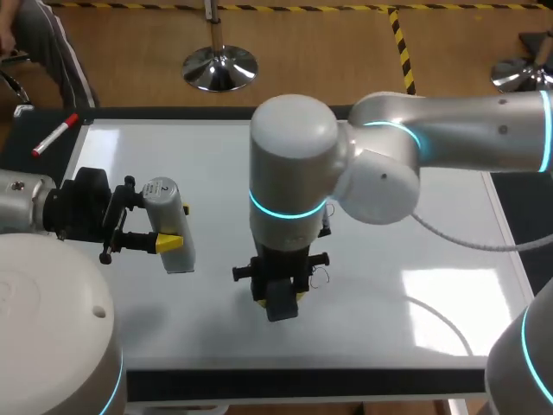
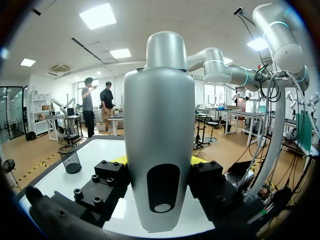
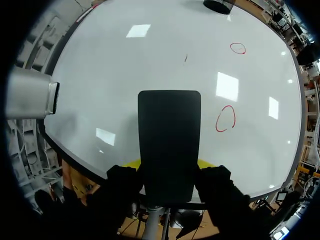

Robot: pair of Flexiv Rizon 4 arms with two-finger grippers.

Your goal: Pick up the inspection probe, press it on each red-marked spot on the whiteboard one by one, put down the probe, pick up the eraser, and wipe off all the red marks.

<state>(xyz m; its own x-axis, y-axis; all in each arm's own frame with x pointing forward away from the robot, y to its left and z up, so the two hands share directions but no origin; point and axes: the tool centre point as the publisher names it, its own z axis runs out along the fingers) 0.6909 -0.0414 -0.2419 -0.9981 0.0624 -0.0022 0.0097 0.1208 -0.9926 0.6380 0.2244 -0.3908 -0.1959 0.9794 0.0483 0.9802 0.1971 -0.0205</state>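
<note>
A white whiteboard (image 1: 216, 173) is laid flat on a dark counter (image 1: 302, 381) and fills most of it.

Nearest, at about 6 o'clock on the board, the right tool (image 1: 278, 296) is held pointing down, clamped on a dark eraser (image 3: 169, 142), which is poised over the board close to its near edge. Whether the eraser touches the surface cannot be told.

At 9 o'clock the left tool (image 1: 155, 220) is seen, its yellow tips closed from both sides on the silver inspection probe (image 2: 159, 135), which is carried above the board's left part and not set down.

Ahead of the eraser, two red marks are seen: a larger red loop (image 3: 225, 119) at roughly 2 o'clock from it, and a smaller red ring (image 3: 238, 48) further out at 1 o'clock. Both are unwiped.

Farthest, at 10 o'clock, a red-capped marker (image 1: 54, 137) lies off the board on the counter.

The wiping step is judged to be in hand, though the probe has not been put down. Next, the eraser needs to be pressed flat and carried across to the nearer loop, then to the ring.

Counted: one probe, one eraser, two red marks, one marker, two tools.
</note>
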